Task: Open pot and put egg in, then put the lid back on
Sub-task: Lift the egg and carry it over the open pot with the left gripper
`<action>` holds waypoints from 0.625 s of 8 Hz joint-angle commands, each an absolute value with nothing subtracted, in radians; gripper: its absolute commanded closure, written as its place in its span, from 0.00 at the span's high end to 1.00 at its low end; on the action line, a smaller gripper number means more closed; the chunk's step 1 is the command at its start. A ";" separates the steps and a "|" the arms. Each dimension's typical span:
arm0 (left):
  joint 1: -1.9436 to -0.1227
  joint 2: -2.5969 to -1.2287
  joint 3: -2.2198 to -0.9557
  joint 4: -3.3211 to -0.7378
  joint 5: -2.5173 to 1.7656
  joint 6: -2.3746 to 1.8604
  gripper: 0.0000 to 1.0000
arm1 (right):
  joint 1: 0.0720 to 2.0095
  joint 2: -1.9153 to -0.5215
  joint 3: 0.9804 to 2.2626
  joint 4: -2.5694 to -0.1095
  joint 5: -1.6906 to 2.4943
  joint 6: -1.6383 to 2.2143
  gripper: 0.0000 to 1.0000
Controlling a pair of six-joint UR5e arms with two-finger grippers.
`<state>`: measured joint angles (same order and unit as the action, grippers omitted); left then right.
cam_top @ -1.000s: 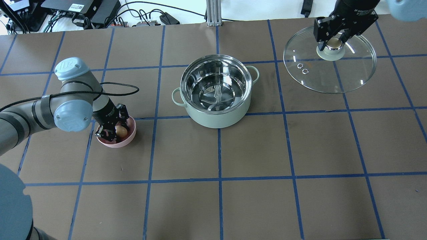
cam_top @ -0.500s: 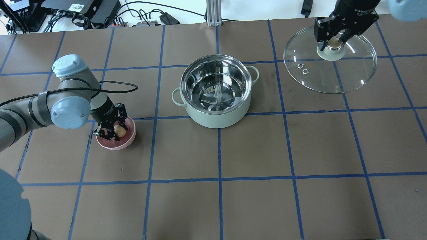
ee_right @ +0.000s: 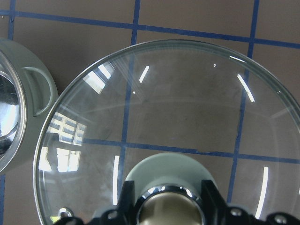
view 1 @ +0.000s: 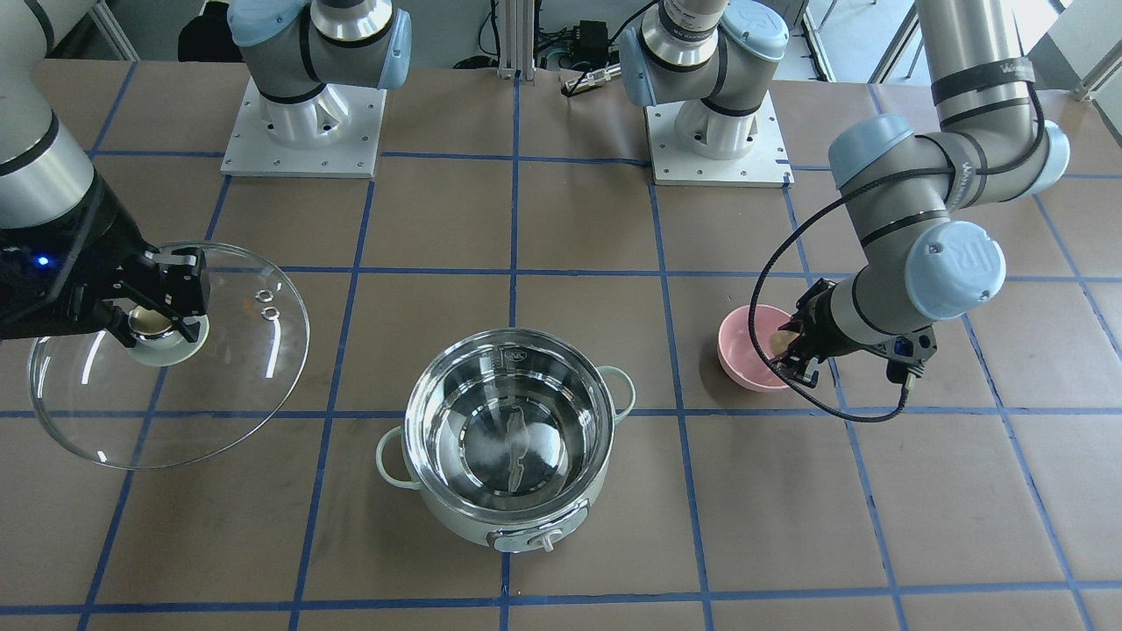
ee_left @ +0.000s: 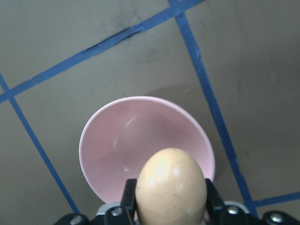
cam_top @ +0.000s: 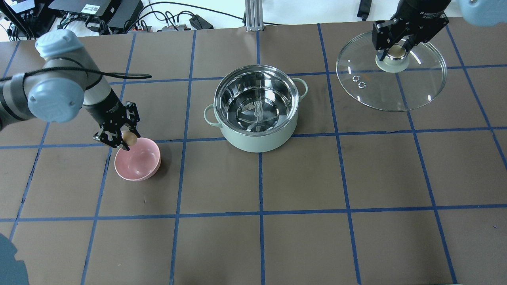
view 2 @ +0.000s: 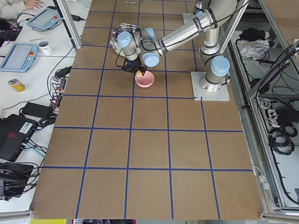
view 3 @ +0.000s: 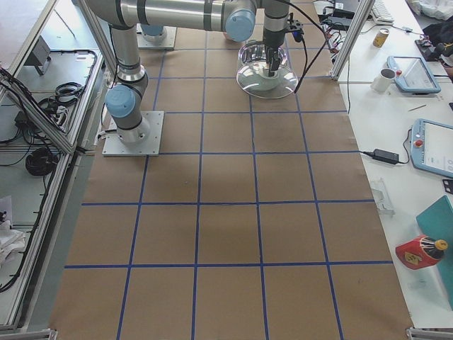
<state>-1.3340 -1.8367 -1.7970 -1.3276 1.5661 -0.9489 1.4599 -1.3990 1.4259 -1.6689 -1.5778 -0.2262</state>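
The mint-green pot (cam_top: pixel 256 109) stands open at the table's middle, steel inside bare; it also shows in the front view (view 1: pixel 508 438). My left gripper (cam_top: pixel 127 137) is shut on the tan egg (cam_top: pixel 129 137) and holds it above the far-left rim of the pink bowl (cam_top: pixel 138 159). The left wrist view shows the egg (ee_left: pixel 171 187) between the fingers over the bowl (ee_left: pixel 117 140). My right gripper (cam_top: pixel 396 49) is shut on the knob of the glass lid (cam_top: pixel 380 87) and holds it raised at the far right; the lid fills the right wrist view (ee_right: pixel 178 117).
The pink bowl (view 1: pixel 745 346) sits left of the pot on the brown blue-gridded table. A black cable (cam_top: pixel 119 75) loops off my left wrist. Cables and boxes (cam_top: pixel 99 16) lie beyond the table's far edge. The arm bases (view 1: pixel 302 123) stand at the robot's side.
My left gripper has lifted the egg out of the pink bowl and moved almost straight up. The right gripper with the lid has stayed still.
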 commanded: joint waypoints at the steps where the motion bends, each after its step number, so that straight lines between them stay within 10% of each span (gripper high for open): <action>1: -1.392 -1.810 -1.571 -1.473 1.563 -0.923 0.00 | 1.460 -1.397 1.427 -1.669 -1.572 -0.222 0.00; 5: -1.636 -1.824 -1.548 -1.296 1.560 -0.848 0.00 | 1.460 -1.399 1.437 -1.672 -1.568 -0.218 0.00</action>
